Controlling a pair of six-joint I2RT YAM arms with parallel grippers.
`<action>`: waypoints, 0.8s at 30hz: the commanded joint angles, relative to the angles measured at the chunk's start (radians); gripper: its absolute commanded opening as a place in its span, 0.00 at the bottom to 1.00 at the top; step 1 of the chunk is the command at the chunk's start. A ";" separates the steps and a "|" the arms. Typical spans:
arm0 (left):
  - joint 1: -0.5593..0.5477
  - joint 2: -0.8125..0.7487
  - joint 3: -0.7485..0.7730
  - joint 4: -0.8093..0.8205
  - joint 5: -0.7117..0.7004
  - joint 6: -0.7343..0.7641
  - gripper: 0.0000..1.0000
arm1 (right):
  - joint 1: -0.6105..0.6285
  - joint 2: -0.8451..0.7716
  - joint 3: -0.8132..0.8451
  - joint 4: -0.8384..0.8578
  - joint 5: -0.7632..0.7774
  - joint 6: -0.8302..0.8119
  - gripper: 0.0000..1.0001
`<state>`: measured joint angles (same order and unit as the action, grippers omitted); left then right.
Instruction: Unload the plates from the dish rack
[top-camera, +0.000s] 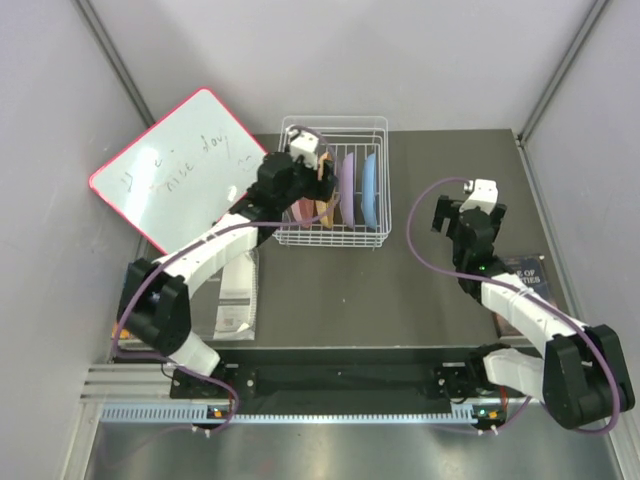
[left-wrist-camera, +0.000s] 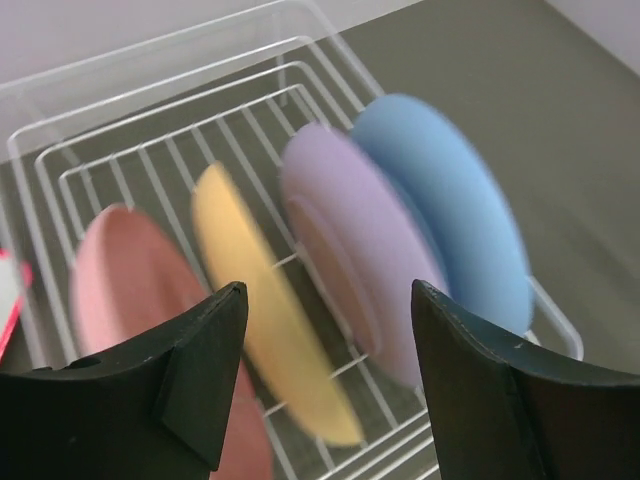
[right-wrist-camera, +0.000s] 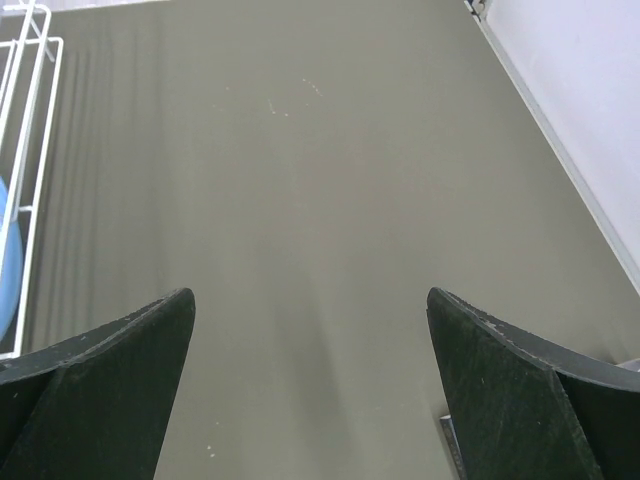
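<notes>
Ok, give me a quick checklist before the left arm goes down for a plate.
1. Standing on edge in the dish rack: pink plate, orange plate, lilac plate, blue plate: ok.
2. Open left gripper above them: ok.
3. Lined up on a single plate: cannot tell; orange and lilac both show in the gap.
4. Open right gripper away from the rack: ok.
5. Bare table under it: ok.

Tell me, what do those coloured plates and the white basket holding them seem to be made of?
The plates look like plastic: flat pastel colours, matte, no glaze shine, though blur hides detail. The dish rack seems thin metal wire, likely coated white: see-through grid.
</notes>
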<state>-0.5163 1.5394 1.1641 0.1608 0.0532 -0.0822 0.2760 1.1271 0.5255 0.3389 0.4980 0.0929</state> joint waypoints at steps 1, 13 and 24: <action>-0.105 0.089 0.161 0.031 -0.105 0.050 0.70 | -0.020 -0.043 0.002 0.017 -0.015 0.027 1.00; -0.329 0.313 0.413 -0.040 -0.381 0.156 0.60 | -0.035 -0.024 -0.001 0.025 -0.039 0.059 1.00; -0.340 0.393 0.525 -0.139 -0.553 -0.024 0.48 | -0.047 -0.033 -0.012 0.025 -0.038 0.074 1.00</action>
<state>-0.8600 1.9312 1.6241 0.0360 -0.4122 -0.0277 0.2440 1.1095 0.5232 0.3355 0.4614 0.1463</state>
